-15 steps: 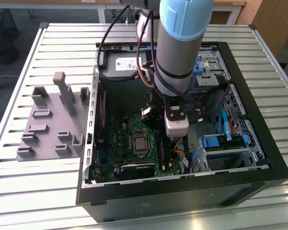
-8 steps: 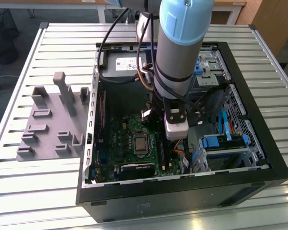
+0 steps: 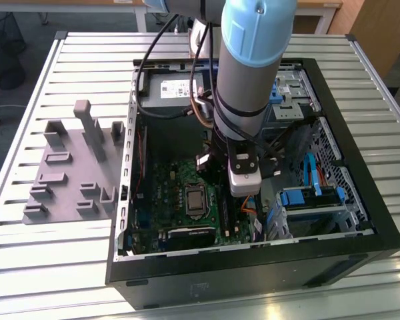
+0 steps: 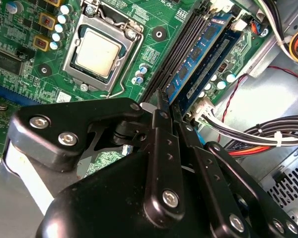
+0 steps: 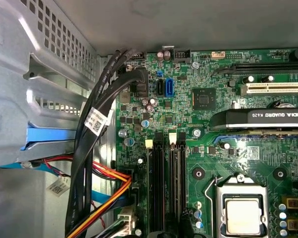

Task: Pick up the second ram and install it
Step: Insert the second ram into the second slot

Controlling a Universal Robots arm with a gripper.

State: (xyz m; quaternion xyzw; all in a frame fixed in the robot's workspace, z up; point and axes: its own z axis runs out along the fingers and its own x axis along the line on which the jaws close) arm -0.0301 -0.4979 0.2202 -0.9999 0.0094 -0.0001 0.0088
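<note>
Firstly, what is hidden: in the second wrist view the gripper's [image 4: 163,105] own black linkage covers the lower half of the picture. Its tips meet at the near end of the memory slots [image 4: 175,59]. Whether the gripper is closed on anything cannot be told from this angle.

The second ram [image 4: 196,54], a blue stick with black chips, stands on edge in a slot. Its near end lies just beside the gripper tips, and contact between them cannot be confirmed. A second blue stick [image 4: 222,47] stands close alongside it, on the side away from the processor [image 4: 97,52]. How deep either stick sits in its slot is not clear.

In the exterior view the arm [image 3: 250,60] reaches down into the open computer case [image 3: 253,280] and blocks the upper right part of the motherboard [image 3: 167,190]. A grey tray [image 3: 67,180] with upright posts lies on the slatted desk [image 3: 53,267], just outside the case wall at the exterior view's left.

Room is tight. In the first wrist view a bundle of black cables [image 5: 97,148] and coloured wires [image 5: 107,196] runs close beside the slots [image 5: 166,193]. A metal drive cage [image 5: 35,74] stands beyond the cables. On the slots' other side sits the processor socket [image 5: 243,215], and a graphics card [image 5: 258,119] lies near their clip ends.
</note>
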